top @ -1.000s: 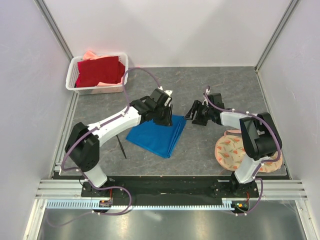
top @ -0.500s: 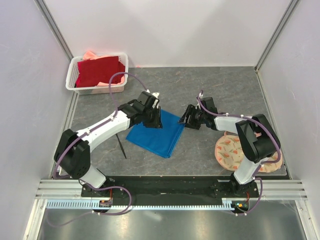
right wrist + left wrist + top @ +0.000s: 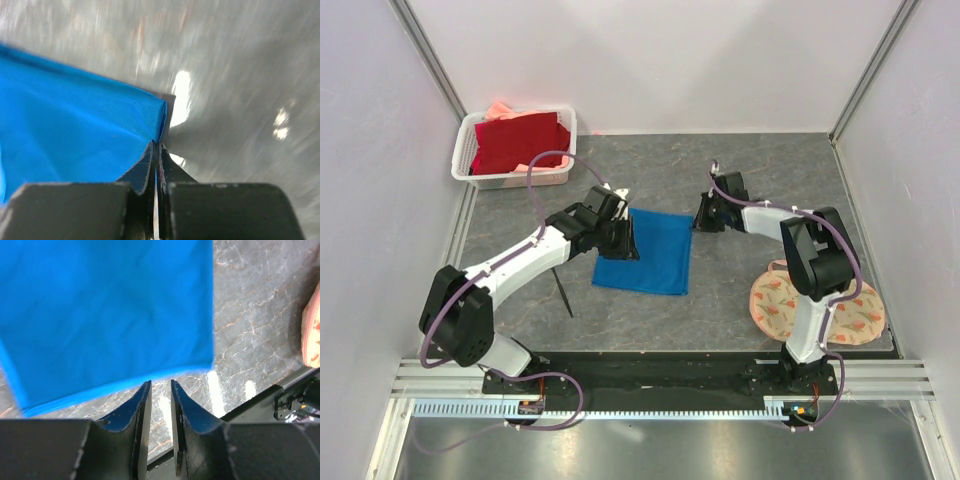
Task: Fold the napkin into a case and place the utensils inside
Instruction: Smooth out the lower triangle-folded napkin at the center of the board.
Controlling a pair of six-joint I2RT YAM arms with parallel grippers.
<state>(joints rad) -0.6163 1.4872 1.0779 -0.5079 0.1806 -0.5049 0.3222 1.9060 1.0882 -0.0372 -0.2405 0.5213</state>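
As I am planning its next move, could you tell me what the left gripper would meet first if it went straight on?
Most likely the napkin: its blue edge lies right ahead of the left gripper, jaws slightly apart. Whether the tips would ride over it is unclear.

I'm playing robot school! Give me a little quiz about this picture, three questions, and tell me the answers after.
1. True or false: the red cloth lies inside the white basket.
2. Which gripper is pinched shut on a corner of the blue napkin? A) left gripper B) right gripper C) neither
3. Fill in: in the top view, the thin black utensil lies on the table on the napkin's ___ side.
Key: 1 true; 2 B; 3 left.
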